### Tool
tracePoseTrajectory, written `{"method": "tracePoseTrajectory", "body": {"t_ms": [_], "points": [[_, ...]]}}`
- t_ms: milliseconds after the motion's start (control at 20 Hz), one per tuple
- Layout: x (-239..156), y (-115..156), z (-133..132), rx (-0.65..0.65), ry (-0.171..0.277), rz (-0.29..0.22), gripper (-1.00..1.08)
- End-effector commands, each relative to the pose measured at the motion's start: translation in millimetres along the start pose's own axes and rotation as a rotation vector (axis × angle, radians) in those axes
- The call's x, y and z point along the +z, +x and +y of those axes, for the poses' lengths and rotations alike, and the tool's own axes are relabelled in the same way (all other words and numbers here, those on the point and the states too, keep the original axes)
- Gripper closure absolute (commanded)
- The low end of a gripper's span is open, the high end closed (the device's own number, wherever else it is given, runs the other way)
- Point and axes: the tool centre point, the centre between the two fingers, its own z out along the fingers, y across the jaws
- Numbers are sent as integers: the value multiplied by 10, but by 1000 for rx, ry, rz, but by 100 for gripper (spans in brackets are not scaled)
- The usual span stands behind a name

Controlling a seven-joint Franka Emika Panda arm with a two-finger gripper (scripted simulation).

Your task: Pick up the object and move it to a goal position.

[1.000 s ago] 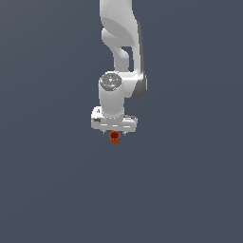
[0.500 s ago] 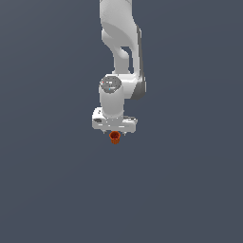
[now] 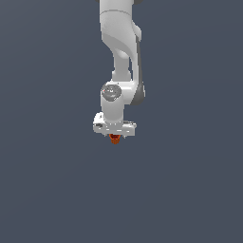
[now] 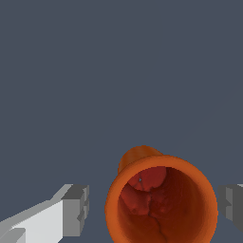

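The object is a tiny orange-red cup [image 3: 114, 139] with a darker hollow top. In the exterior view it sits just under the white hand of my gripper [image 3: 114, 136], partly hidden by it. In the wrist view the cup [image 4: 161, 204] fills the space between my two grey fingertips [image 4: 77, 209]. My gripper [image 4: 154, 211] straddles the cup. A narrow gap shows between the cup and one finger, and the other finger is almost at the rim. The jaws stand open around the cup.
The plain dark grey surface [image 3: 47, 190] stretches all around the arm in both views. No other objects or edges show.
The gripper hand has come down a little over the cup. The cup has stayed in the same place.
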Motion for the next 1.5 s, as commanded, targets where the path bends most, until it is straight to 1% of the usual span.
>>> {"method": "tracePoseTrajectory", "body": {"t_ms": [0, 250, 300, 950, 1450], "points": [[100, -1, 1, 0, 0, 1, -92], [168, 7, 0, 0, 0, 1, -92], [168, 7, 0, 0, 0, 1, 108], [145, -4, -34, 0, 0, 2, 108], [-51, -145, -442, 0, 0, 1, 108]]}}
